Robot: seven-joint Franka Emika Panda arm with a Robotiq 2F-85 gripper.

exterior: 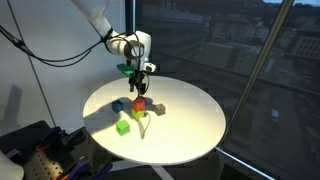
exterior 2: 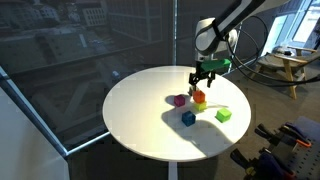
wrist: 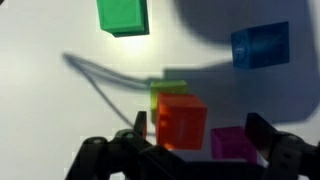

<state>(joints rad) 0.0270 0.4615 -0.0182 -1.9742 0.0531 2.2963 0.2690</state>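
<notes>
1. Dark floor-to-ceiling windows with a night city behind them surround a round white counter, smooth and matte, lit so that the blocks cast hard shadows.
2. Your arm reaches in from above and hangs over the middle of the counter, wrist pointing straight down.
3. Your jaws are spread as wide as they go and hold nothing. In the wrist view, one dark finger shows on each side of the picture's lower edge.
4. An orange-red cube lies directly below the jaws and between the fingers, a little nearer one finger than the other. It sits near the counter's centre, well away from every edge.
5. Being a cube, it has no long axis. Its flat sides are turned slightly off square to the fingers.
6. A yellow-green block is overlapped by the cube on its far side. The cube rests on it.
7. A magenta block sits just beside the cube, close to one finger.
8. A blue block and a green block lie farther off, well apart from each other.
9. All the blocks look like small, solid, plain-coloured pieces with sharp corners and smooth faces.
</notes>
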